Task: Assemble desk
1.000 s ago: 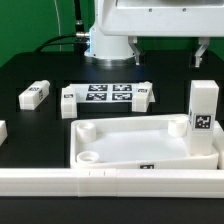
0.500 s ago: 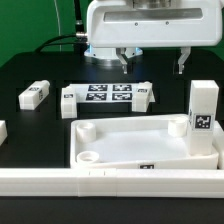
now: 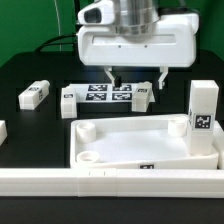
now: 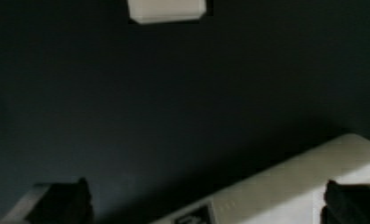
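The white tray-like tabletop (image 3: 140, 142) lies on the black table near the front. One white tagged leg (image 3: 204, 118) stands upright at its right corner. Another leg (image 3: 35, 95) lies at the exterior view's left, and white legs of like size lie at each end of the marker board (image 3: 105, 94). My gripper (image 3: 136, 80) hangs open and empty just above the marker board's right end. In the wrist view the gripper (image 4: 214, 205) is open, its dark fingertips (image 4: 66, 200) wide apart, over a slanted white tagged part (image 4: 315, 180); which part it is I cannot tell.
A long white border rail (image 3: 110, 181) runs along the table's front edge. A white piece (image 3: 2, 131) shows at the exterior view's far left edge. Another white piece (image 4: 168, 10) shows at the edge of the wrist view on the dark table.
The gripper has come down, left and away from the camera to just above the marker board's right end. Its jaws have stayed open. The parts have not moved.
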You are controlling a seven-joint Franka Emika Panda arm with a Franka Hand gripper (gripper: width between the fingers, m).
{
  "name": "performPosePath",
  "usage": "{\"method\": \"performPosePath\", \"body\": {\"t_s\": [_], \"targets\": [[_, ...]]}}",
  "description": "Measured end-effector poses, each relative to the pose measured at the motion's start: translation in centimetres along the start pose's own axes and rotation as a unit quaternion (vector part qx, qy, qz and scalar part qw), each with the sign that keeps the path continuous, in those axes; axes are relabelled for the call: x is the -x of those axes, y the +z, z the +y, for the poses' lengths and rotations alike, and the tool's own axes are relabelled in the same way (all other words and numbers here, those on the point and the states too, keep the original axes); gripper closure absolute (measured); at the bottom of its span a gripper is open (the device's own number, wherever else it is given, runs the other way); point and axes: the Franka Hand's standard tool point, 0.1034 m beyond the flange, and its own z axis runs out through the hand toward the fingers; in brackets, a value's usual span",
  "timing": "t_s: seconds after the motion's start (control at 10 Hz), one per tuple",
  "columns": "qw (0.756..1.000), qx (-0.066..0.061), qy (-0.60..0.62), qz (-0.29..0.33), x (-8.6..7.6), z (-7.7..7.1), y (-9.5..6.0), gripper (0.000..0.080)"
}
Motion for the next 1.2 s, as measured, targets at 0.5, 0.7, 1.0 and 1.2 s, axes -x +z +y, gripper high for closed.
{"method": "performPosePath", "body": {"t_s": [0.5, 0.7, 1.0, 1.2], "targets": [[0.998, 0.001, -0.004, -0.064, 0.6, 1.0, 0.2, 0.0151], [0.99, 0.009, 0.009, -0.142, 1.9, 2.2, 1.8, 0.0151], [0.977, 0.019, 0.006, -0.211, 3.4, 2.1, 3.3, 0.0151], [0.957, 0.023, 0.014, -0.288, 4.0, 2.5, 3.3, 0.0151]]}}
